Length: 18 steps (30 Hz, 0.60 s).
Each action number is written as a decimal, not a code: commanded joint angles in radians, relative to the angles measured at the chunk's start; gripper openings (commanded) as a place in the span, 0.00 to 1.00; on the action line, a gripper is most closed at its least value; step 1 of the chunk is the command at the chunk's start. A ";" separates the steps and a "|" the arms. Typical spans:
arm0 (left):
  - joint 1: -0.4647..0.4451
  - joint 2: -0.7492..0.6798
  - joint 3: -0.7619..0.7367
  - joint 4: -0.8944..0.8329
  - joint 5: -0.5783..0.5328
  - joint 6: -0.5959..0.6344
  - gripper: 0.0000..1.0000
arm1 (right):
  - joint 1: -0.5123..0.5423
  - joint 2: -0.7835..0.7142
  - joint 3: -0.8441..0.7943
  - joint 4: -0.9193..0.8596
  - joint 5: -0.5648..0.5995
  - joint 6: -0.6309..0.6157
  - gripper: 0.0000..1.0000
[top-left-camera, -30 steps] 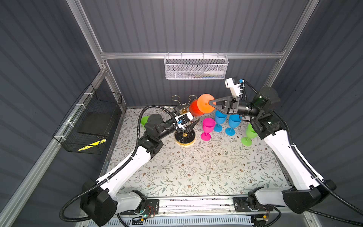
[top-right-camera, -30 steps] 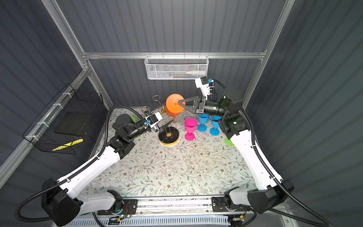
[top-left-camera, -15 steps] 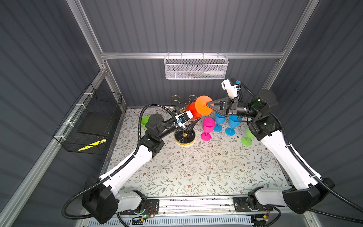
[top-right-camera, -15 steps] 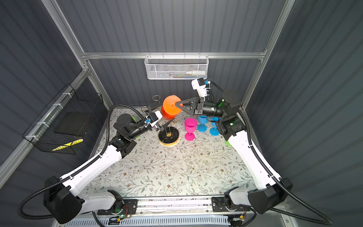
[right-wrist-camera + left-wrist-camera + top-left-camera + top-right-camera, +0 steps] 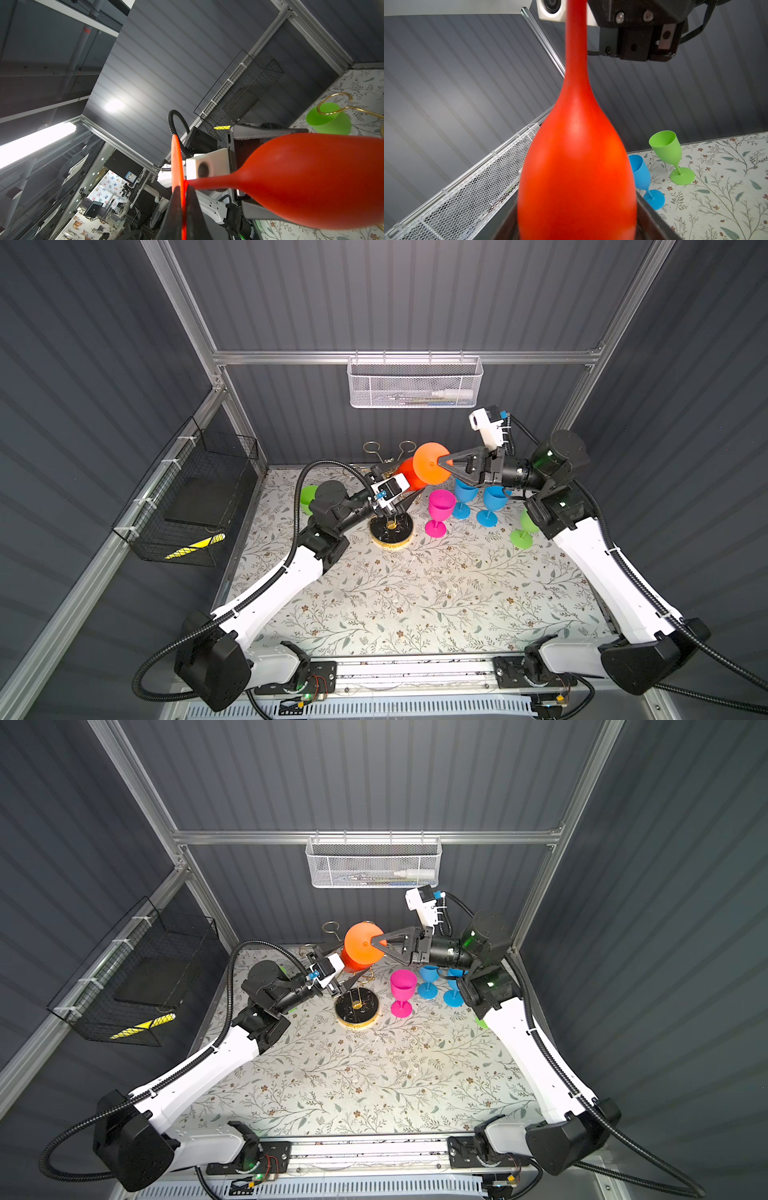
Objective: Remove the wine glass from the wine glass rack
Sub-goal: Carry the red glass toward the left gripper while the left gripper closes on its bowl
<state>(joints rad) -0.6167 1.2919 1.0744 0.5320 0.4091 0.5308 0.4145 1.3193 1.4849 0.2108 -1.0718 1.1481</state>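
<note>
Right hand (image 5: pixel 444 461) is pinched shut on the wine glass (image 5: pixel 411 477) foot. Left hand (image 5: pixel 349 961) straddles its bowl, open. Close the left gently before releasing.

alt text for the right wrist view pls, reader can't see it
The right gripper pinches the thin round foot of an orange-red wine glass, which it holds sideways. The left gripper straddles the glass's bowl, and behind them are a green glass and one gold ring of the wine glass rack.

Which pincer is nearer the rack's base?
Left. The left pincer sits above the base, around the bowl of the orange wine glass; the right pincer is higher, shut on its foot.
</note>
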 commanded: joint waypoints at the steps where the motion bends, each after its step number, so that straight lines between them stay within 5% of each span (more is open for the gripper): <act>1: 0.000 0.007 0.019 0.043 0.011 -0.039 0.80 | 0.025 -0.022 0.000 0.023 -0.024 0.002 0.00; 18: 0.000 0.014 0.003 0.100 0.019 -0.057 0.85 | 0.061 -0.026 0.006 0.018 -0.001 0.003 0.00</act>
<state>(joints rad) -0.6147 1.2964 1.0744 0.5816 0.4168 0.5034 0.4519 1.3121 1.4849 0.2134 -1.0275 1.1442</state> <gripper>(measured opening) 0.847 0.055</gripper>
